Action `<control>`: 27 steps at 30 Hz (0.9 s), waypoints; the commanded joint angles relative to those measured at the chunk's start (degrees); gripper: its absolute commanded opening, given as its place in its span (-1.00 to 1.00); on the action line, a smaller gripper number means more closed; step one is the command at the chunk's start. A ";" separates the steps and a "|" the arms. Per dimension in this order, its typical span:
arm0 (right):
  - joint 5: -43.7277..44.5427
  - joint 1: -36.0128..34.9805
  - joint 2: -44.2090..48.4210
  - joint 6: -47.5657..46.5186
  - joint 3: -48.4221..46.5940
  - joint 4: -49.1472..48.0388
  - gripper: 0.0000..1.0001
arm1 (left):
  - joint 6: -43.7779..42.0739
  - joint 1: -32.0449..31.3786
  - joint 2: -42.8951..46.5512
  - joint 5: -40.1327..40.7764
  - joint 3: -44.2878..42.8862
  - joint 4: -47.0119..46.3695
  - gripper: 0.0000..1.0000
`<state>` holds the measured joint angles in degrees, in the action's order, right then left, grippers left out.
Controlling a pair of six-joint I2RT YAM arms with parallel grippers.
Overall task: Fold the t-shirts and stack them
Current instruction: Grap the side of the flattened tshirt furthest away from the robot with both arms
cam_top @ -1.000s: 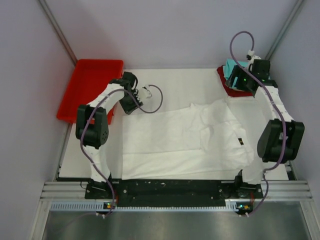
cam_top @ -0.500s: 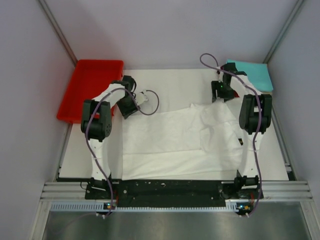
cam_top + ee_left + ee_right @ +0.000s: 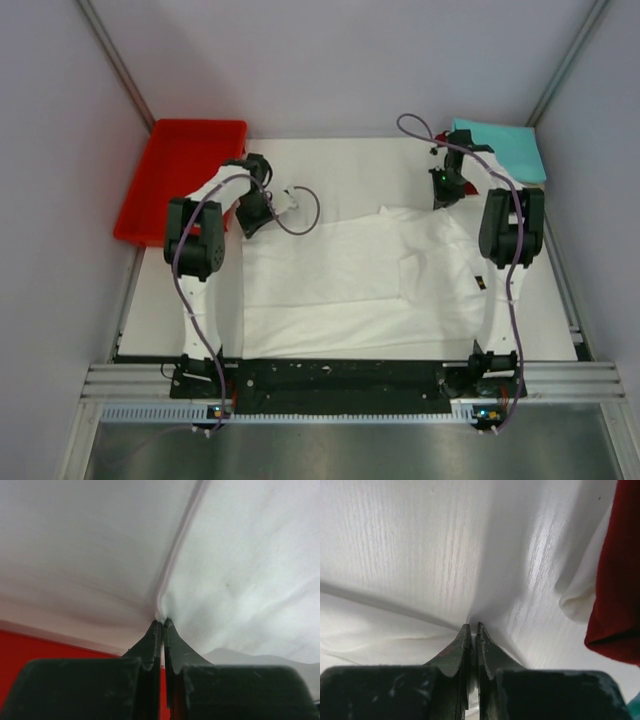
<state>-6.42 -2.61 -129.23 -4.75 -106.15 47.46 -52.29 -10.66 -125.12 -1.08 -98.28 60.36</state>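
The white t-shirt [image 3: 350, 290] lies spread flat on the table [image 3: 350, 165], with its small dark neck label [image 3: 482, 284] toward the right arm's side. Both grippers bite its far edge.

The left gripper [image 3: 161, 623] has its jaws pressed together on a small pucker of white cloth at the shirt's far left corner. A seam or fold line runs away from the fingertips across the fabric. The right gripper [image 3: 473, 626] is likewise clamped tight on a pinch of the shirt at its far right part, and creases fan out from the tips.

Just to the right of the right gripper's tips, a dark red t-shirt [image 3: 615, 580] hangs into the wrist view, close to the white cloth. From above, a folded teal t-shirt [image 3: 500, 150] sits beyond and to the right of that gripper, in the table's far right corner, apart from the white shirt.

Left of and behind the left gripper sits the red tray [image 3: 180, 175], at the table's far left edge. Nothing lies between either gripper and the cloth it holds.
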 commanded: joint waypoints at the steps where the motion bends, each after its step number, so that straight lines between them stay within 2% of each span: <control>1: -5.09 -0.38 9.23 -0.17 4.26 -2.98 -1.00 | -0.62 0.55 4.08 -4.90 3.00 2.23 -1.00; 6: -7.30 -0.55 23.38 -0.17 18.93 -10.62 -1.00 | 2.19 0.46 12.69 -3.49 5.72 -2.87 -1.00; 9: -6.25 -0.55 31.38 0.53 27.72 -11.16 -1.00 | 2.02 0.37 17.96 -3.92 8.62 -2.88 -1.00; 12: -6.06 -0.55 39.03 4.04 35.99 -10.55 -1.00 | 1.06 0.20 23.06 -6.29 14.32 -0.25 -1.00; 16: -11.42 -0.55 46.95 11.24 48.46 -10.46 -1.00 | -1.49 0.02 30.45 -8.58 25.04 0.90 -1.00; 21: -14.05 -0.55 53.37 19.68 58.41 -10.20 -0.78 | -3.78 -0.16 35.38 -9.82 35.77 1.52 -1.00; 22: -15.80 -0.47 54.34 20.91 59.90 -10.11 -0.64 | -3.87 -0.24 35.47 -9.64 37.18 1.17 -1.00; 23: -16.78 -0.46 55.13 22.14 61.05 -9.85 -0.49 | -3.87 -0.24 35.47 -9.73 37.80 1.08 -1.00; 25: -19.59 -0.55 56.36 23.21 63.51 -8.19 -0.48 | -3.78 -0.24 34.86 -9.99 38.25 1.08 -1.00; 27: -19.60 -1.86 58.12 24.52 64.75 -5.81 -0.36 | -3.78 -0.24 34.42 -9.99 37.99 0.64 -1.00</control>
<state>-21.58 -2.81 -75.66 14.39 -42.92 39.18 -54.59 -10.87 -91.66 -9.65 -60.05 61.12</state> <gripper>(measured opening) 0.278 0.012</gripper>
